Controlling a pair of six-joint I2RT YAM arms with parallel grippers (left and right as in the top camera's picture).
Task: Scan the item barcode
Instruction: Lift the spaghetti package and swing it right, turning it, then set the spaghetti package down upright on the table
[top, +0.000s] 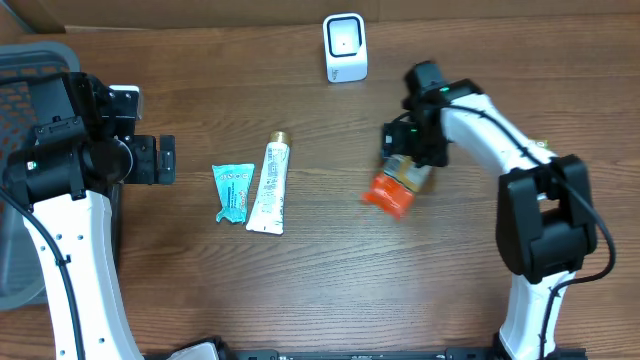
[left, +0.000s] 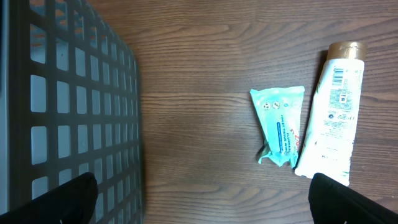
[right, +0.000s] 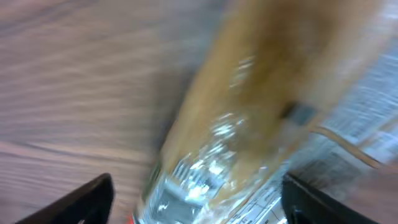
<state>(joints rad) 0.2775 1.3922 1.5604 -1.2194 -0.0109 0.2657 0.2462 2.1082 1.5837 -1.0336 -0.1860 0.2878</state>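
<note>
Blurred film wrapping filled my right wrist view: the packet (right: 249, 124), brown and glossy with an orange end, lay on the desk (top: 300, 290) directly beneath my right pincer (right: 202, 196). The pincer's two fingers stood wide apart, one on each side of the packet. The left-hand finger showed wood grain between itself and the wrapper. On the other side the blur hid any contact, and I took the pincer to be parted and gripping nothing. Ahead of that pincer and a little to its left, well apart from it, stood the white scanner (top: 345, 47), upright near the back of the desk. My left pincer (top: 165, 160) hovered empty with its fingers fully spread, a grey mesh basket (left: 68, 93) at its left. A teal sachet (left: 280, 124) and a white tube (left: 336, 112) lay side by side between the two pincers, nearer the left one.

By its look, the packet would be light and soft. Its crinkly, shiny film seemed likely to slip and to dent under a hard squeeze. A modest hold across the narrow width near the middle seemed best, keeping the fingers off the printed panel at its edge. No barcode could be made out through the blur.
</note>
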